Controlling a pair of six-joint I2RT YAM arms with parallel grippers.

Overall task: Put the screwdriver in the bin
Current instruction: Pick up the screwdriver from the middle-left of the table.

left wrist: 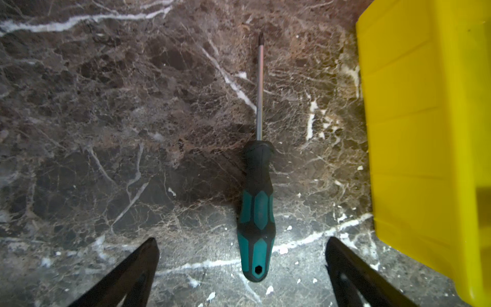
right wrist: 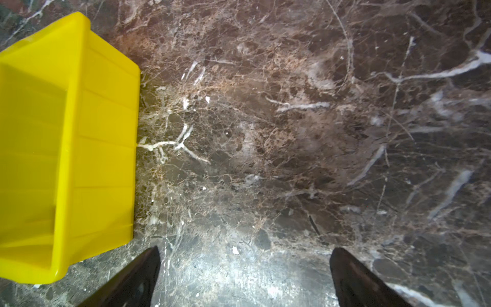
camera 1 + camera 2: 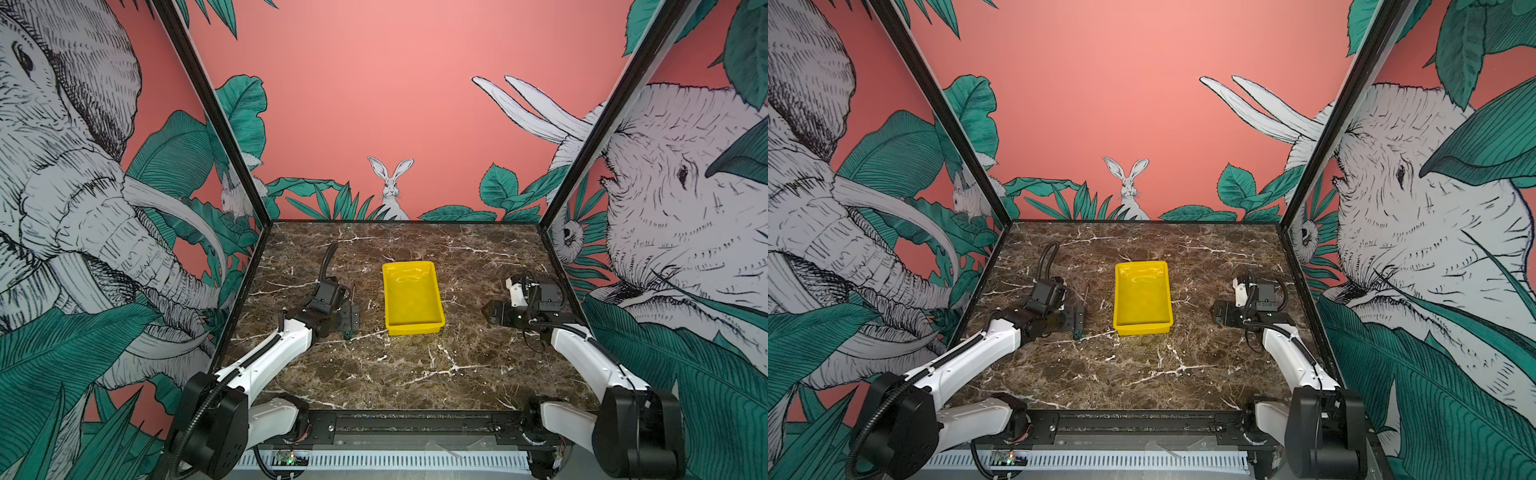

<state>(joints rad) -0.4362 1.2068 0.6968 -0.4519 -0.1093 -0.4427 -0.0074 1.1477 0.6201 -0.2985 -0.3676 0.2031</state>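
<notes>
One screwdriver flat on brown, white-veined marble tabletop, just beside the bin but not touching. Moulded teal-and-black handle with hexagonal hole at the butt; thin steel shaft, cross-point tip. Bin of glossy yellow plastic, rectangular, with ribbed outer walls. Left gripper with black tapered fingers spread wide either side of the handle's butt, gripping nothing. Right gripper equally wide, empty, near the bin's opposite wall.

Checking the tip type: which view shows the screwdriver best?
The left wrist view: the whole screwdriver lies unobstructed on the table, tip to handle. In both top views, the left hand covers most of it; mainly the thin shaft shows. The right wrist view misses it.
</notes>
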